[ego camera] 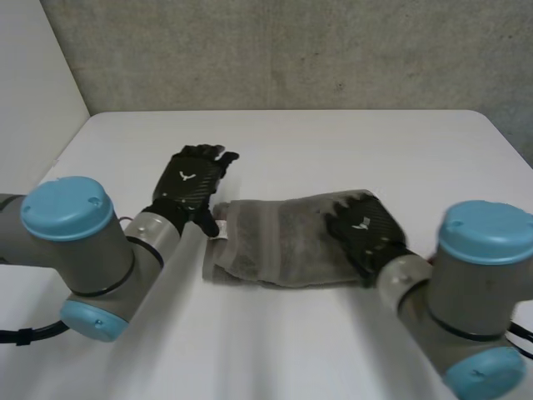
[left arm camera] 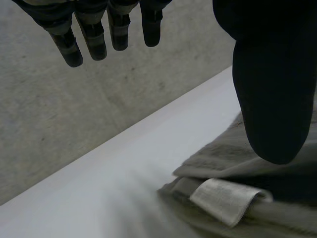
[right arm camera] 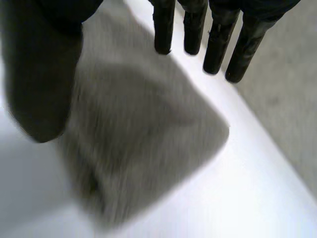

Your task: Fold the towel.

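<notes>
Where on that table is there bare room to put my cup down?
The table is bare along the far strip between the towel and the grey wall, and in front of the towel. The middle is crowded: left hand beside the towel's left end, right hand over its right end.

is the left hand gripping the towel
No, the left hand has its fingers straight and clear of the towel, which lies beside its thumb.
</notes>
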Available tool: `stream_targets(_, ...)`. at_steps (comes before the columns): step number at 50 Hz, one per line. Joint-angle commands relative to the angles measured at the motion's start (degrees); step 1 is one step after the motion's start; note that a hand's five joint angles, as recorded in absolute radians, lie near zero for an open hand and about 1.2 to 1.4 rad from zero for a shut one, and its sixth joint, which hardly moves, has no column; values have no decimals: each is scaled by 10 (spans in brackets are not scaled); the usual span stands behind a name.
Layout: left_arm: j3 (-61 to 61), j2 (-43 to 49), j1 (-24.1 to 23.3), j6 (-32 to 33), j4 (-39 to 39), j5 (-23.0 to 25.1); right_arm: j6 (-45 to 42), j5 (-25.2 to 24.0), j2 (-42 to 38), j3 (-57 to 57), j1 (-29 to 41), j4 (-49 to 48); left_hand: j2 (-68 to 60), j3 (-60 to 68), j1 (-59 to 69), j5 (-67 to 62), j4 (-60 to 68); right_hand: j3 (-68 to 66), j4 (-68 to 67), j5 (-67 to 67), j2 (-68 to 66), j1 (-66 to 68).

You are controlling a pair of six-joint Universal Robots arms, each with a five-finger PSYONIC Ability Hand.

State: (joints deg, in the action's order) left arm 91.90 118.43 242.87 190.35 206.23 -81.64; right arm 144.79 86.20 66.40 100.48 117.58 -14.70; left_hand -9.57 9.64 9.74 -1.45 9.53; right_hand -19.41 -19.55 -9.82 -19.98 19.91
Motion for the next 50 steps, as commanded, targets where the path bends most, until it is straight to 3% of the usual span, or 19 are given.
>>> stream_targets(1, -6, 3, -20, 1, 0, -11, -10, -3, -42, 19, -41, -6, -8, 7, 6, 11, 9, -322, -321, -318, -317, 317)
stream_targets(2, -5, 0, -20, 1, -2, -17, -20, 3, -53, 7, -47, -6, -8, 7, 6, 11, 9, -557, -556, -553, -551, 552)
stream_targets(4, -3, -6, -20, 1, -5, -25, -31, 9, -56, -5, -53, -6, -8, 7, 6, 11, 9, -605, -604, -601, -600, 600)
stream_targets(11, 16, -51, -13, 2, -7, -53, -107, 22, -28, -63, -31, -32, -4, 4, 3, 15, 5, -606, -604, -602, -600, 601)
stream_targets(13, 32, -70, -7, 4, -6, -58, -139, 21, -33, -113, 42, -42, -4, 4, 3, 15, 5, -606, -604, -602, -600, 601)
stream_targets(16, 44, -93, 13, 3, -6, -58, -154, 16, -48, -144, 92, -42, -4, 4, 3, 15, 5, -606, -604, -602, -600, 601)
stream_targets(18, 51, -106, 23, 2, -6, -59, -201, 6, -93, -203, 166, -28, -4, 4, 3, 15, 5, -606, -604, -602, -600, 601)
stream_targets(19, 57, -112, 29, 1, -6, -59, -202, 6, -94, -203, 166, -28, -4, 4, 3, 15, 5, -606, -604, -602, -600, 601)
stream_targets(22, 61, -119, 36, 1, -6, -59, -260, -31, -142, -237, 213, 0, -4, 4, 3, 15, 5, -606, -604, -602, -600, 601)
stream_targets(24, 68, -127, 50, 0, -6, -60, -316, -81, -180, -245, 239, 31, -4, 4, 3, 15, 5, -606, -604, -602, -600, 601)
stream_targets(31, 73, -129, 59, -2, -6, -62, -347, -93, -196, -248, 245, 45, -4, 4, 3, 15, 5, -606, -604, -602, -600, 601)
stream_targets(32, 73, -129, 56, -2, -6, -62, -333, -81, -188, -244, 243, 40, -4, 4, 3, 15, 5, -382, -380, -378, -376, 377)
stream_targets(33, 73, -129, 56, -2, -6, -62, -301, -67, -166, -234, 238, 25, -4, 4, 3, 15, 5, -71, -70, -67, -66, 66)
stream_targets(34, 72, -129, 54, -2, -6, -61, -301, -67, -166, -234, 237, 25, -4, 4, 3, 15, 5, -68, -67, -64, -63, 63)
stream_targets(35, 72, -129, 55, -2, -6, -61, -263, -58, -143, -222, 228, 7, -4, 4, 3, 15, 5, 94, 96, 98, 100, -99)
stream_targets(39, 65, -123, 56, -2, -5, -60, -172, -48, -90, -180, 203, -39, -4, 4, 3, 15, 5, 94, 96, 98, 100, -99)
stream_targets(43, 52, -120, 50, -15, -4, -59, -18, -44, -2, -123, 174, -77, -4, 4, 3, 15, 5, 94, 96, 98, 100, -99)
stream_targets(49, 36, -115, 44, -70, -6, -56, 176, -35, 41, -105, 116, -33, -8, 7, 6, 11, 9, 94, 96, 98, 100, -99)
stream_targets(50, 30, -108, 38, -89, -8, -55, 176, -35, 41, -105, 115, -32, -8, 7, 6, 11, 9, 94, 96, 98, 100, -99)
